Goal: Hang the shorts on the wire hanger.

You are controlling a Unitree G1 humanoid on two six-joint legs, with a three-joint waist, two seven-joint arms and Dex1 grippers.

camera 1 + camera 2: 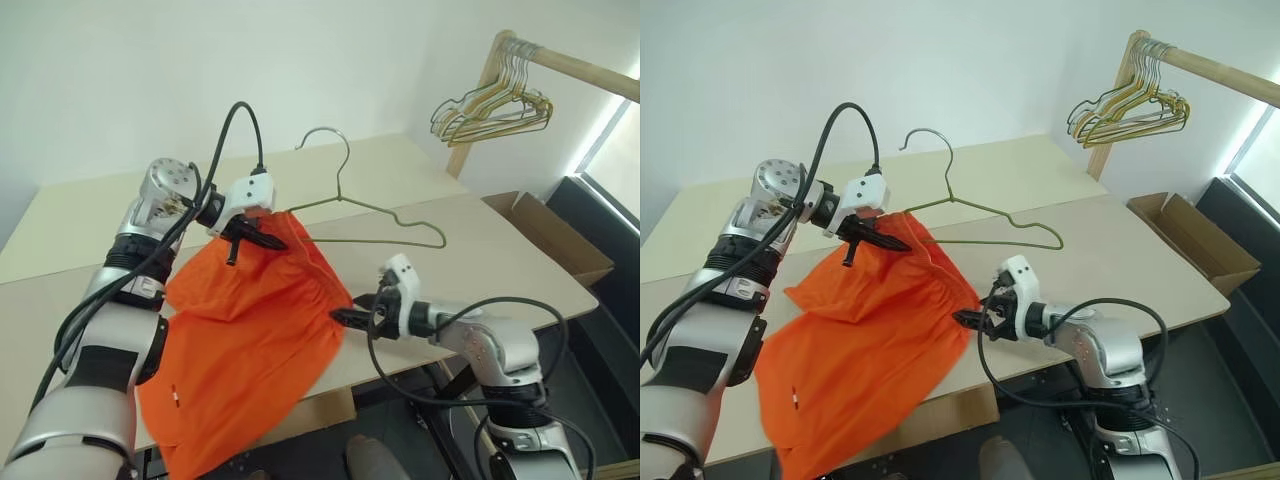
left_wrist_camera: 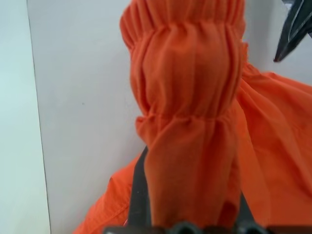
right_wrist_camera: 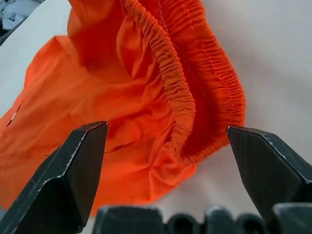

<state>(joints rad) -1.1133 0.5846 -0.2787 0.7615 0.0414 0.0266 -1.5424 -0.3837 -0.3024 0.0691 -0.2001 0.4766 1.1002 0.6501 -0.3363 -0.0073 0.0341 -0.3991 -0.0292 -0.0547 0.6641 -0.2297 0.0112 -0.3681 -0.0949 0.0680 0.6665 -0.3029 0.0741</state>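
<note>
The shorts (image 1: 250, 340) hang from the raised left gripper, and their lower hem drapes over the near edge of the table (image 1: 500, 250), with a tiny white mark near the bottom of the fabric. The right gripper (image 1: 345, 318) is positioned low at the near right of the table, pointing toward the robot's left at the gathered waistband corner of the shorts. Its 2 black fingers stand wide apart, and in the right wrist view the waistband end lies between the fingers (image 3: 73, 170) without contact on either side. The left gripper (image 1: 258, 238) is positioned higher and farther back, pointing toward the robot's right and downward. Its 2 fingers are clamped tight on a bunched section of the waistband, which in the left wrist view rises as a thick roll of orange fabric between the finger bases. The wire hanger (image 1: 375, 210) is just beyond the left gripper. Its near shoulder end passes behind the top fold of the shorts at the left gripper, its triangular body extends to the right above the table, and its curved hook points up and away. Whether the wire touches the table cannot be determined. A cardboard box (image 1: 550, 235) sits at the far right edge of the table. Beyond it, a wooden rail (image 1: 570, 65) carries a cluster of gold and green hangers (image 1: 495, 105).
</note>
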